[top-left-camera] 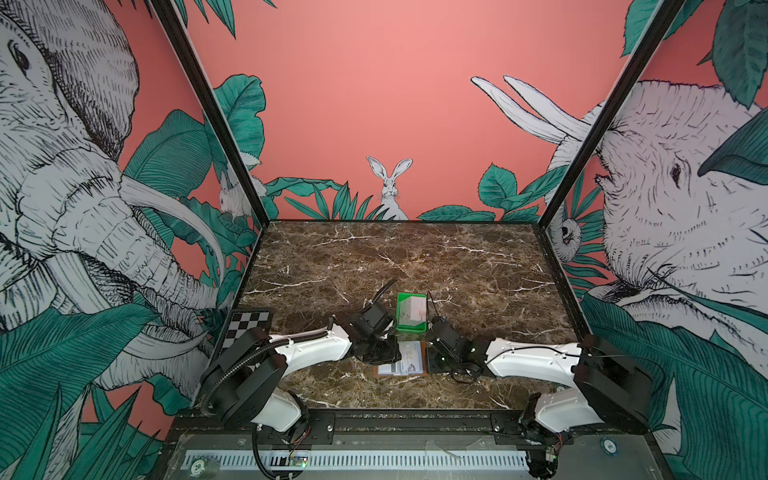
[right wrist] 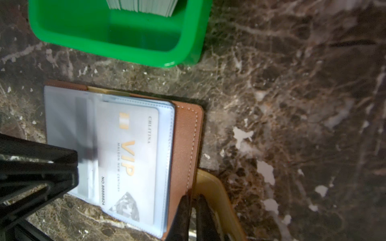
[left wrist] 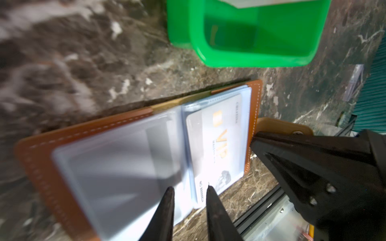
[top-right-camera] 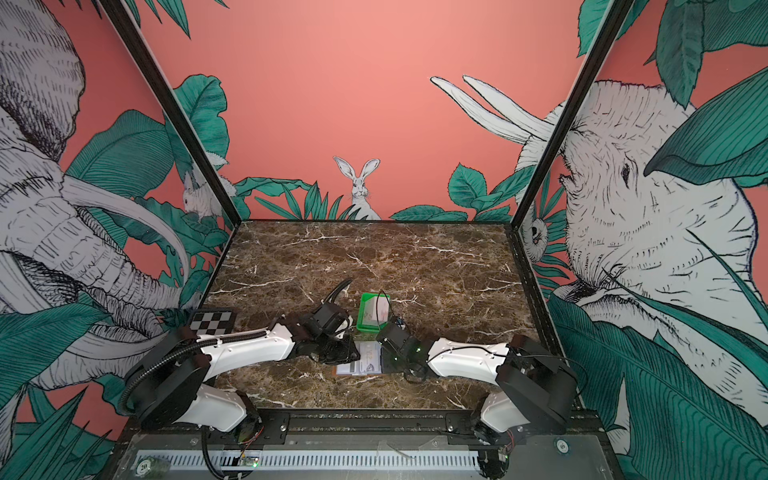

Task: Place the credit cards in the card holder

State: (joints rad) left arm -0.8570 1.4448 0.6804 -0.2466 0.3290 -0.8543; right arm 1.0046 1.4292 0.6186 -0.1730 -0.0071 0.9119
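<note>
The tan card holder (left wrist: 37,158) (right wrist: 186,141) lies open on the marble, in both top views between the two grippers (top-left-camera: 423,358). A white VIP credit card (left wrist: 217,146) (right wrist: 129,158) sits in a clear sleeve of one page. A grey-striped card (right wrist: 83,125) shows blurred through the sleeves of the facing page. More credit cards (top-left-camera: 413,309) (right wrist: 144,6) stand stacked in the green tray. My left gripper (left wrist: 190,187) is open a narrow gap at the sleeves' near edge. My right gripper (right wrist: 193,197) is open a crack, its tips on the cover edge by the snap tab (right wrist: 211,187).
The green tray (top-left-camera: 411,329) (top-right-camera: 368,328) stands just behind the holder, close to both wrists. A checkerboard plate (top-left-camera: 249,328) lies at the left edge. Patterned walls close in three sides of the table, and a black rail runs along the front.
</note>
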